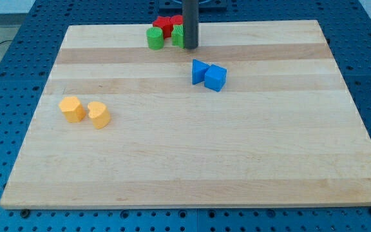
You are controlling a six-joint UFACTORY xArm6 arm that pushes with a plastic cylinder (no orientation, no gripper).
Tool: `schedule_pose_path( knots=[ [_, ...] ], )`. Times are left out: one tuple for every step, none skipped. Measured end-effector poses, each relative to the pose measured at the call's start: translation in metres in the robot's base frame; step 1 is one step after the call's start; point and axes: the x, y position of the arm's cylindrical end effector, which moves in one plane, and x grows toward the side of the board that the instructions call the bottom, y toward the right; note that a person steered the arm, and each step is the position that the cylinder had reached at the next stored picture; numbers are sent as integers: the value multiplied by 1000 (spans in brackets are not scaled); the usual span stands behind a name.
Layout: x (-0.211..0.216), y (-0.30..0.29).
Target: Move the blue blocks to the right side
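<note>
Two blue blocks lie touching just above the board's middle: a blue wedge-shaped block (199,71) on the left and a blue cube (216,78) on the right. My tip (190,48) is the lower end of the dark rod near the view's top centre. It stands above and slightly left of the blue blocks, apart from them, right beside the green blocks.
A green cylinder (154,37) and another green block (178,35) sit at the top edge, with red blocks (165,24) behind them. Two yellow blocks (73,109) (98,114) lie at the left. The wooden board (237,154) rests on a blue perforated table.
</note>
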Motion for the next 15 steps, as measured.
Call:
schedule_pose_path(
  knots=[
    [21,19],
    [24,23],
    [28,55],
    [50,70],
    [60,38],
    [60,14],
    [63,-10],
    [63,-21],
    [63,-35],
    [62,-41],
    [58,-69],
    [65,-84],
    [84,-52],
    [95,12],
    [105,75]
  ],
)
